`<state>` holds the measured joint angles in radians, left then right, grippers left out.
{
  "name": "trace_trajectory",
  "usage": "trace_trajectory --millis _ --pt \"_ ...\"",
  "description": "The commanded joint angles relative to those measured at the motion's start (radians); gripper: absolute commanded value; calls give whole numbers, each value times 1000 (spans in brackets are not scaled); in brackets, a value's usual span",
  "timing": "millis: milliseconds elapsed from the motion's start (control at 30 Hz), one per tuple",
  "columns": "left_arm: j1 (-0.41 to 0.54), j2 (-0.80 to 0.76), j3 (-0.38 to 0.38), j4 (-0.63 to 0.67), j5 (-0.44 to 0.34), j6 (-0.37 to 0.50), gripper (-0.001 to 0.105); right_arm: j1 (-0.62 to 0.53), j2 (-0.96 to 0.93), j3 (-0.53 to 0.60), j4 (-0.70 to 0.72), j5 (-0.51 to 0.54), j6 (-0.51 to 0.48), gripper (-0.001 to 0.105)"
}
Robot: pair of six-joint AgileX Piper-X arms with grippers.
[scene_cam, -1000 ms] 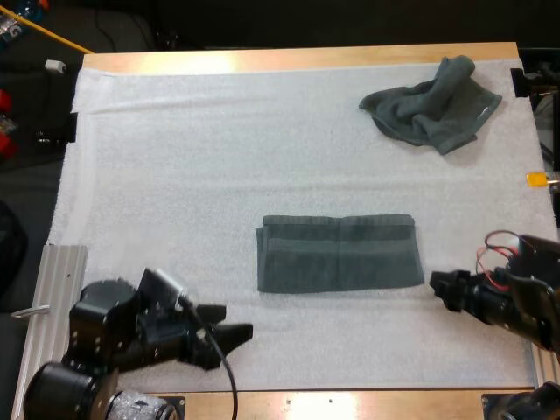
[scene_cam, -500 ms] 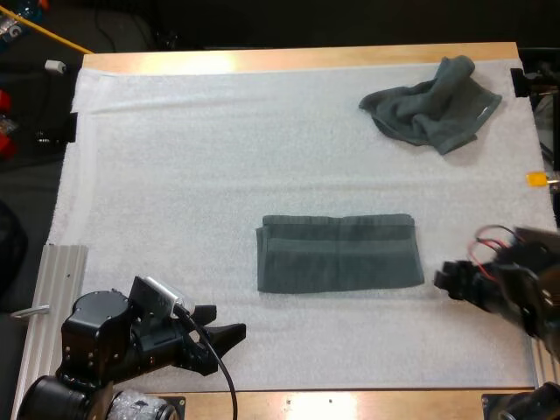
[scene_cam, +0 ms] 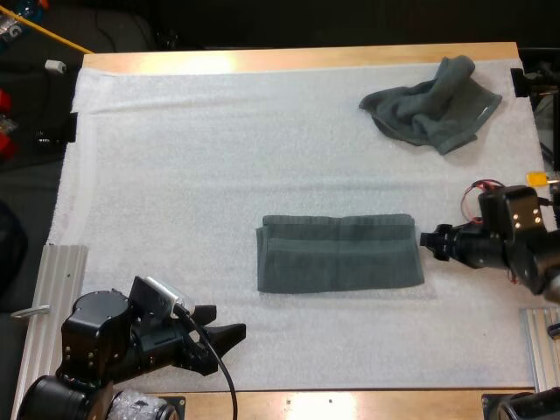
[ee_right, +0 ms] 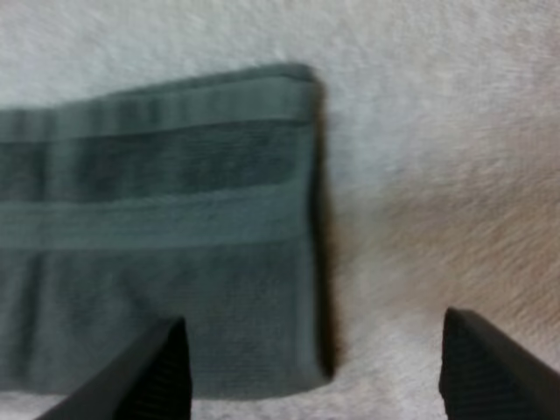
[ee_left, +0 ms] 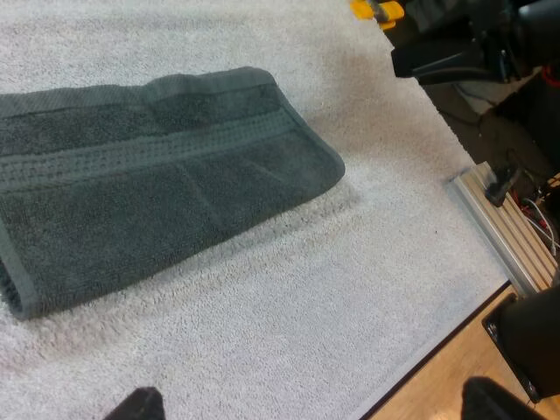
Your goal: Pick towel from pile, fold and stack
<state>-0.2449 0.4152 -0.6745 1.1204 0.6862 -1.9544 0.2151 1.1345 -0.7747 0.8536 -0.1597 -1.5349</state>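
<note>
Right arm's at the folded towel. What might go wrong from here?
The right gripper, open, sits by the folded towel; closing or pushing in there may snag its edge and spoil the fold. The crumpled towel lies near a far corner of the mat; a deep grab may pinch the mat too.

No legible writing
Nothing readable stands on the folded towel at centre frame, the crumpled towel at upper right, or the white mat.

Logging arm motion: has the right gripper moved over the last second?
Yes. The right gripper moved along the folded towel's right edge, from its near corner toward its far corner.
</note>
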Motion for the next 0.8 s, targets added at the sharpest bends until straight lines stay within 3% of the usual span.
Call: trace_trajectory --millis 0,300,600,767 --pt "-1 -1 -6 -4 -9 -8 65 -30 17 -7 -8 -44 -55 59" --pt "-1 -1 -6 -4 -2 -8 65 -185 200 -7 -63 -272 -174 59" --pt "-1 -1 -6 54 -2 -11 65 -188 378 -7 -148 -409 -167 59" --pt "-1 -1 -6 67 -2 -14 65 -179 446 -7 -188 -451 -105 59"
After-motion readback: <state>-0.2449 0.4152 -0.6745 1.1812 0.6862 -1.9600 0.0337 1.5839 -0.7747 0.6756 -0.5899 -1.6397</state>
